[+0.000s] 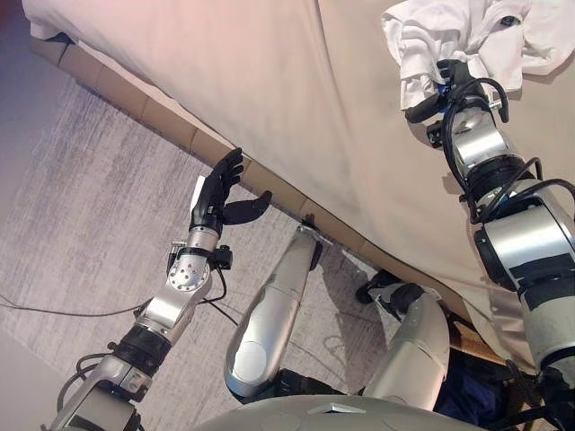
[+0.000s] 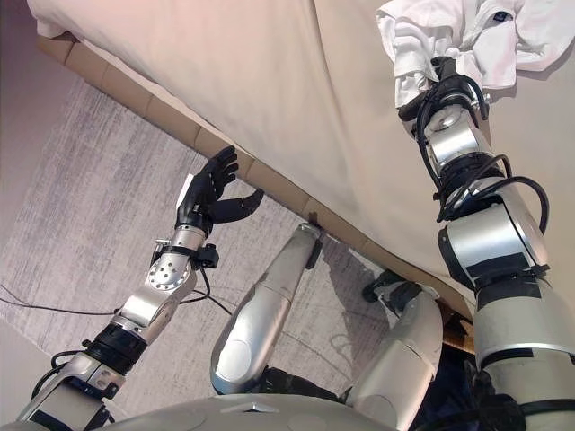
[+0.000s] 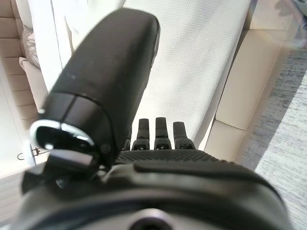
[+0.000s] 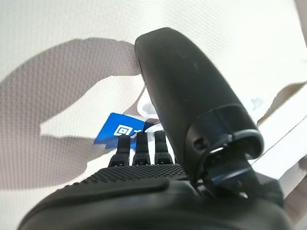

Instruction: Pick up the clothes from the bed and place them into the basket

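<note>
Right wrist view shows the right hand (image 4: 158, 148) reaching into the white clothes (image 1: 458, 40) crumpled on the bed (image 1: 296, 99); its fingers are spread open. Left hand (image 1: 216, 193) hovers spread, empty, beside the bed's edge above the grey carpet (image 1: 81, 206).

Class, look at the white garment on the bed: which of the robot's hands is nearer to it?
Right. The right hand is at the white garment, touching its edge; the left hand hangs open off the bed, above the floor.
</note>
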